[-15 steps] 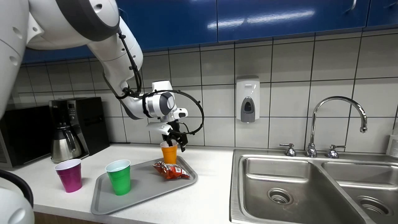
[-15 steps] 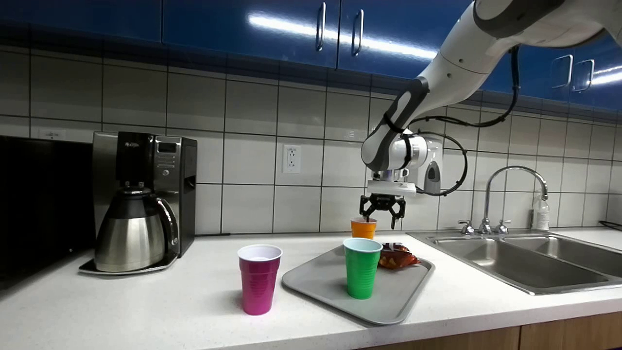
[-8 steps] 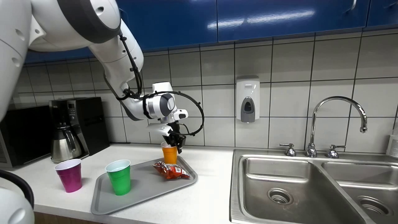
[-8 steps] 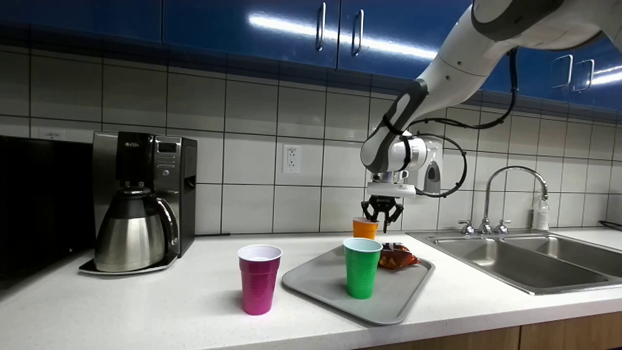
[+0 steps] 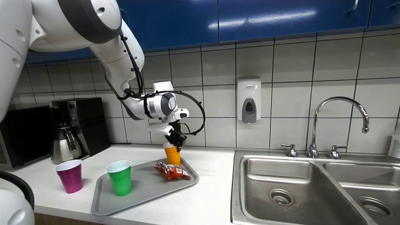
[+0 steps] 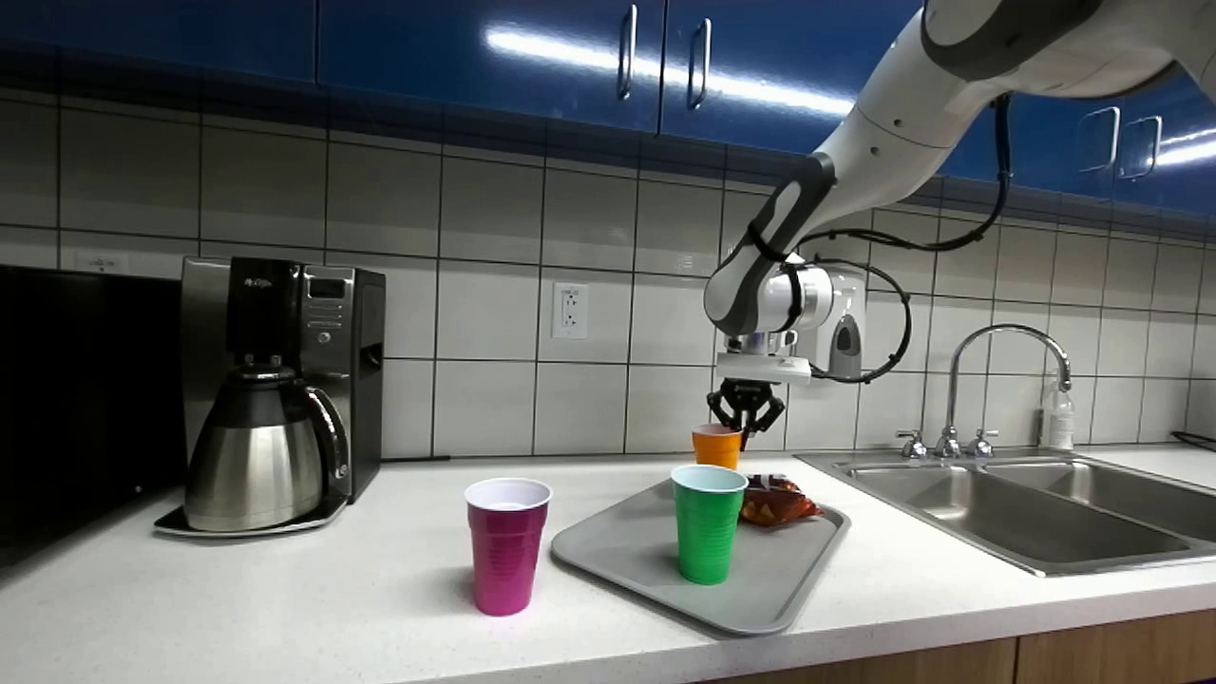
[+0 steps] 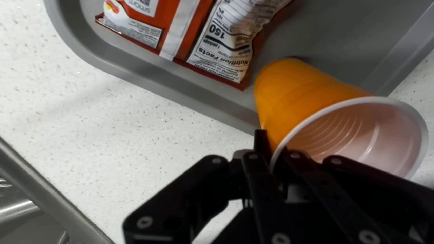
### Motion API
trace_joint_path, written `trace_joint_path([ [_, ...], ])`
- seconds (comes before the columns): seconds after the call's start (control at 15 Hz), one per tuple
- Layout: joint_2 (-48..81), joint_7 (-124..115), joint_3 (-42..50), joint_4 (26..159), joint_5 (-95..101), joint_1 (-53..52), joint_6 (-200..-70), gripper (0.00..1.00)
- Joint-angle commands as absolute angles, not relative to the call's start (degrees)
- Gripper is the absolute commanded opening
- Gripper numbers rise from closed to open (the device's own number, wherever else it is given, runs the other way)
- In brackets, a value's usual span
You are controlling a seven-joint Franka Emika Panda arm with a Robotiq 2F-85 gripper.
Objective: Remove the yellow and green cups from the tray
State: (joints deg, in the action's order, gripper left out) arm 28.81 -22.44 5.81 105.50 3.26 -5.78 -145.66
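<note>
Two fingers (image 7: 260, 144) nearly together, pinching the side of the orange-yellow cup (image 7: 295, 91) at its rim, one finger outside, one in. Cup's mouth right at the fingers, body below them, on or just over the tray (image 6: 617, 541); can't tell from here if the base touches. Also below the fingers, just beside that cup: red snack bag (image 5: 172, 171), lying on the tray. Lower than the fingers and well apart, I see the green cup (image 6: 708, 532), upright on the tray. Further from the fingers again, purple cup (image 6: 506, 556) upright on the counter (image 6: 361, 608), off the tray. To one side of the fingers, steel sink (image 5: 238, 187); well off the opposite side, coffee maker (image 6: 328, 356). Higher than the fingers: white dispenser (image 5: 249, 86).
</note>
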Motion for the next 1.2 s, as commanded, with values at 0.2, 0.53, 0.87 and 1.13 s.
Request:
trace_joint_path([
  [0.2,27.95,-19.40,4.33,103.47,-0.18,-3.87,-144.68,0.01],
  [0.53,26.07,-18.47,4.28,102.82,-1.92,-3.43,-144.72,0.01],
  [0.87,24.34,-18.29,4.79,103.29,-1.93,-2.85,-145.32,0.01],
  [1.13,23.79,-18.68,5.76,103.81,-1.00,-2.22,-145.62,0.01],
])
